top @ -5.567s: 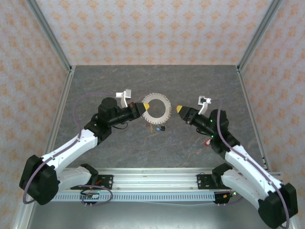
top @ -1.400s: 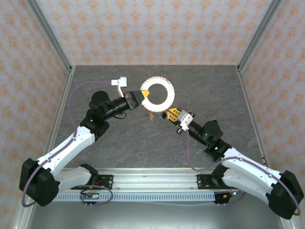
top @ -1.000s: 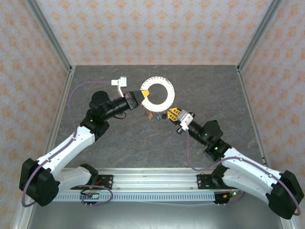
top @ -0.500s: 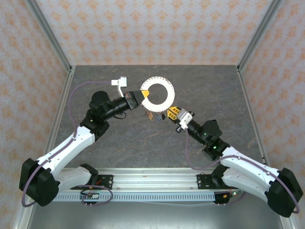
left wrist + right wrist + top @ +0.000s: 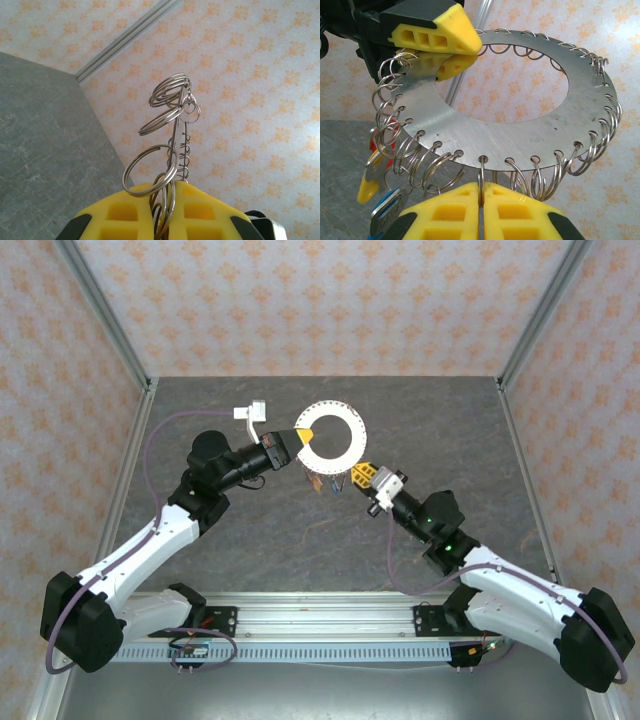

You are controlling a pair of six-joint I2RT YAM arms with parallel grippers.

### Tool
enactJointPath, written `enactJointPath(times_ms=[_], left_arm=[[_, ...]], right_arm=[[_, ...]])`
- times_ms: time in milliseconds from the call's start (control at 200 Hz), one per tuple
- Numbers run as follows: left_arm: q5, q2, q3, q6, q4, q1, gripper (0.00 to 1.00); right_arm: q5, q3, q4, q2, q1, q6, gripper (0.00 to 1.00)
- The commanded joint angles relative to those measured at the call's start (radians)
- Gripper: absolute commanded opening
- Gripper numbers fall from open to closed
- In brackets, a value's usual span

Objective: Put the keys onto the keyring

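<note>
The keyring is a flat round metal disc with a wide hole and many small split rings along its rim. It is held tilted above the table. My left gripper is shut on its left edge; in the left wrist view the keyring rises edge-on from that gripper. My right gripper is shut on one small split ring hanging from the lower rim of the keyring. Keys with red, yellow and blue heads dangle from rim rings at the lower left, beside the right gripper.
The grey stone-patterned table lies under both arms. Patterned walls with metal corner posts close it in on three sides. A metal rail runs along the near edge between the arm bases.
My right gripper has closed on a small split ring at the keyring's lower rim and edged slightly up toward it. The left gripper and keyring have risen together.
</note>
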Motion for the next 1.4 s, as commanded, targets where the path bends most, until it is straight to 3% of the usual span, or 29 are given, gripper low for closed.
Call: enactJointPath(times_ms=[0,435,616,1036,1171,1261,1396], left_arm=[[-0.013,0.001,0.023,-0.017,0.055,0.004,0.00],[-0.087,0.037,-0.004,-0.053,-0.044,0.004,0.03],[-0.091,0.055,-0.009,-0.063,-0.082,0.003,0.08],[-0.100,0.045,-0.005,-0.039,-0.098,0.003,0.02],[-0.120,0.040,0.000,-0.025,-0.139,0.005,0.07],[-0.133,0.042,-0.007,-0.038,-0.139,0.003,0.19],[-0.133,0.061,0.000,-0.045,-0.168,0.003,0.25]], right_arm=[[0.011,0.033,0.045,0.002,0.011,0.015,0.03],[0.081,0.036,0.035,-0.010,0.013,0.176,0.00],[0.119,0.047,0.003,-0.004,0.013,0.204,0.00],[0.192,0.119,-0.263,-0.003,0.031,0.172,0.00],[0.253,0.124,-0.271,-0.010,0.056,0.138,0.00],[0.235,0.128,-0.265,-0.008,0.056,0.148,0.00],[0.199,0.132,-0.251,-0.002,0.056,0.189,0.00]])
